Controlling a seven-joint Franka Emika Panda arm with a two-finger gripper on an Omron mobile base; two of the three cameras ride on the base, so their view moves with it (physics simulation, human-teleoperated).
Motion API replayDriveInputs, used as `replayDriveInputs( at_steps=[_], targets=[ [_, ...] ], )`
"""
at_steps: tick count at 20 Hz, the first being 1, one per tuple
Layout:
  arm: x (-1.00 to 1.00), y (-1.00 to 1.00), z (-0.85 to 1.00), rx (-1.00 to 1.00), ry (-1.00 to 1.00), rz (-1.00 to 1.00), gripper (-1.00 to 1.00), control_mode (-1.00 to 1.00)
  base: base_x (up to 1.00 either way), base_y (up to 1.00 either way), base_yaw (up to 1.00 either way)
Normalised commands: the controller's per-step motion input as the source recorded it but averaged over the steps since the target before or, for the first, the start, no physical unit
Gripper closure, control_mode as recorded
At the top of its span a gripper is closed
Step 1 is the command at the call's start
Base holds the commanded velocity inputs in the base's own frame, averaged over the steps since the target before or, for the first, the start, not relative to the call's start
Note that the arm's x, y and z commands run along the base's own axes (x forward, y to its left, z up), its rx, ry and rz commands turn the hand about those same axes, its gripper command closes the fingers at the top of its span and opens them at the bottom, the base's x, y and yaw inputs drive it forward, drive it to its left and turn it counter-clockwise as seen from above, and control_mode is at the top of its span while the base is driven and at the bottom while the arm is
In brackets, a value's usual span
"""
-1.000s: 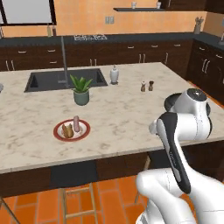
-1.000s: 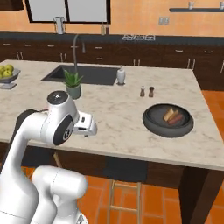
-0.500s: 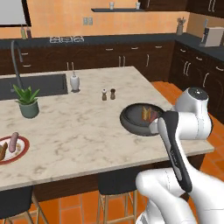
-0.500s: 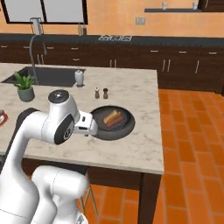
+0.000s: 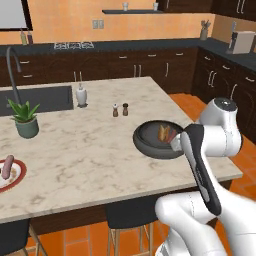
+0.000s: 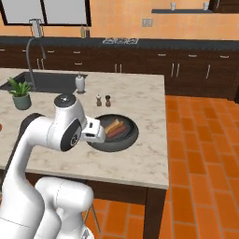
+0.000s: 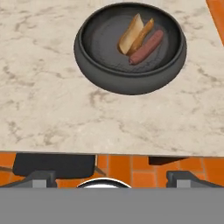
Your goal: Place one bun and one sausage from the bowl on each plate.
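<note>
The dark bowl stands near the counter's front edge, holding one split bun and one sausage side by side. My gripper hangs open over the counter's edge, short of the bowl, with nothing between its fingers. In the left base view the bowl lies just left of my hand; in the right base view the bowl sits just right of it. A red-rimmed plate at the far left edge carries a sausage.
A potted plant, a soap dispenser and two small shakers stand farther back, beside the sink. Dark stools sit under the counter's front edge. Orange tiled floor lies to the right.
The base has driven right along the island, so the whole scene slid left: the bowl is now straight ahead and the plate sits at the far left. The gripper stays open.
</note>
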Motion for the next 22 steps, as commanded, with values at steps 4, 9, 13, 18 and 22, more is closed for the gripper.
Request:
replayDriveInputs(
  at_steps=[4,9,13,18,22],
  targets=[
    [1.0,0.13,0.51,-0.15,0.42,-0.04,-1.0,-1.0,0.0,0.0,0.0],
    [1.0,0.0,0.18,-0.03,0.27,-0.14,-1.0,-1.0,0.0,0.0,0.0],
    [1.0,-0.27,-0.23,0.11,0.01,-0.16,-1.0,-1.0,0.0,0.0,0.0],
    [1.0,-0.26,-0.45,0.05,0.08,-0.21,-1.0,-1.0,0.0,0.0,0.0],
    [1.0,0.0,-0.68,0.0,0.04,-0.23,-1.0,-1.0,0.0,0.0,0.0]
  ],
)
